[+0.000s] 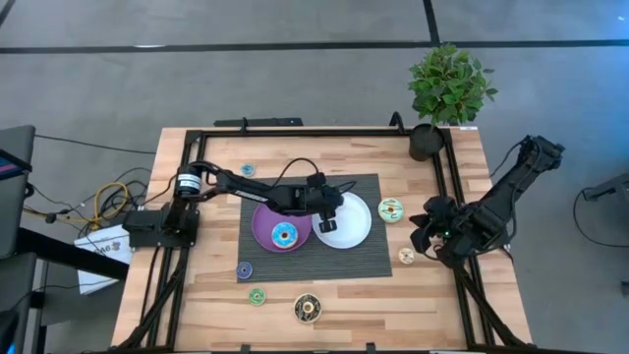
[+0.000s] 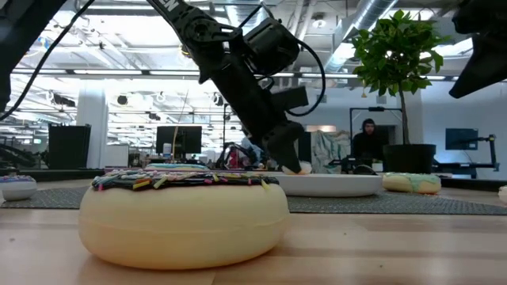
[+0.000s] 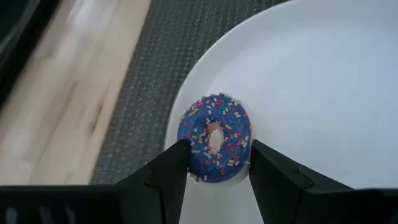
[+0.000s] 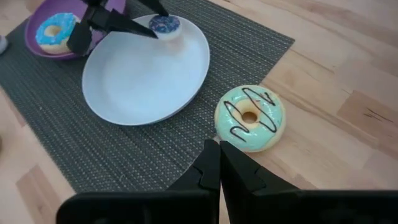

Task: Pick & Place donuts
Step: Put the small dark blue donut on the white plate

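The left end effector (image 3: 214, 168) grips a blue sprinkled donut (image 3: 215, 138) on the white plate (image 1: 356, 229); a cyan donut (image 1: 285, 234) lies in the purple plate (image 1: 263, 228).

Pale wood-grain desk (image 4: 336, 74), coarse woven grey mat (image 4: 124, 149), smooth glossy white plate (image 4: 143, 81), sprinkle-studded blue donut (image 3: 214, 137).
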### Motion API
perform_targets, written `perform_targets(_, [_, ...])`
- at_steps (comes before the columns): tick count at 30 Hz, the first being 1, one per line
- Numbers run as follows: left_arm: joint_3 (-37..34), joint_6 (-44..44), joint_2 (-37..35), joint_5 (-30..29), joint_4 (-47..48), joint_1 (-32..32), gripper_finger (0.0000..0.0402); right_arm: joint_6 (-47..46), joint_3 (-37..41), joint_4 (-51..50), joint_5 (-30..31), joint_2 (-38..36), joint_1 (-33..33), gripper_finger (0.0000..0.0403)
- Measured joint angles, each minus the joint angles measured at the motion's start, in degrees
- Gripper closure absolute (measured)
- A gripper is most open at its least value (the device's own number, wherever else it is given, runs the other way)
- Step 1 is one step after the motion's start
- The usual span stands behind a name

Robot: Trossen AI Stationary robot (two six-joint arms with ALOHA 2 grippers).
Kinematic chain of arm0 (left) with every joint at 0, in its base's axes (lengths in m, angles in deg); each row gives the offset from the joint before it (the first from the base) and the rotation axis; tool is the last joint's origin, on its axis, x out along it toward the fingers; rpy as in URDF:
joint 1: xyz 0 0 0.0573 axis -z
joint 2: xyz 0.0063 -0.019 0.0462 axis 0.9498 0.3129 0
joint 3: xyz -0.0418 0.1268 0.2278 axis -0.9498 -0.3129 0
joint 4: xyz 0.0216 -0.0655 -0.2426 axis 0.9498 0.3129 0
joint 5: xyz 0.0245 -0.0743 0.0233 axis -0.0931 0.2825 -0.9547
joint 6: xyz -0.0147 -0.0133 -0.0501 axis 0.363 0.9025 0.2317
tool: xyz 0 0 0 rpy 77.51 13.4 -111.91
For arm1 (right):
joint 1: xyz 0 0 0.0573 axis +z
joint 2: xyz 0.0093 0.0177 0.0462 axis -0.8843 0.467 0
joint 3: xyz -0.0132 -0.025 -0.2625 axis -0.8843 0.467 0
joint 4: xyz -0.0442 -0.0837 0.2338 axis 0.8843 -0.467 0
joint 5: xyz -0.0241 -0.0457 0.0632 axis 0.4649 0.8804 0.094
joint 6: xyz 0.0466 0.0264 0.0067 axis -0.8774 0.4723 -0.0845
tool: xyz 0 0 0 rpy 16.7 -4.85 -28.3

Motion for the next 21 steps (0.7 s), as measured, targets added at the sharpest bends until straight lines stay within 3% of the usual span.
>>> perform_targets(6, [0.00, -1.61, 0.00, 5.63, -0.12, -0.07, 0.0249, -0.04, 0.01, -0.28, 0.01, -0.40, 0.57, 0.0403])
perform_targets(21, [0.00, -0.10, 1.36, 2.70, -0.76, -0.07, 0.0249, -0.12, 0.02, -0.90, 0.01, -0.40, 0.57, 0.0403])
